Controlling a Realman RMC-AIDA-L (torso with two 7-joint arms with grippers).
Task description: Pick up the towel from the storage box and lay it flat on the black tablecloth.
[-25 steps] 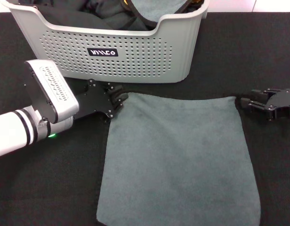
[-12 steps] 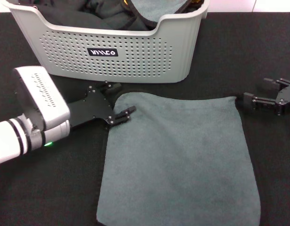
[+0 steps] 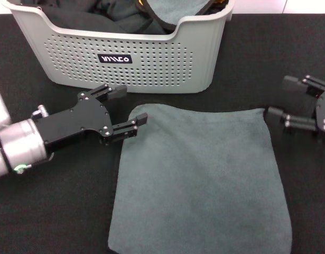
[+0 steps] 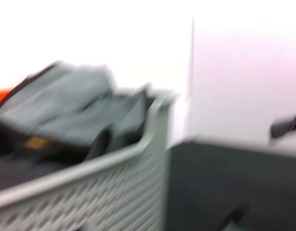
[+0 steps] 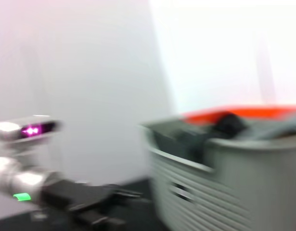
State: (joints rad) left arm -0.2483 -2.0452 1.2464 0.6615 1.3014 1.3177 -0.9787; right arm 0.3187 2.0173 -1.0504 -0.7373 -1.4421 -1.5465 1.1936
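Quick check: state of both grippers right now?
Left gripper: open, empty, beside the towel's upper left corner.
Right gripper: open, empty, just off the towel's upper right corner.

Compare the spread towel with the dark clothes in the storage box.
The towel lies flat and spread on the black tablecloth; the dark clothes sit bunched inside the storage box. The towel is grey-green, the clothes near black. Both are soft fabric.
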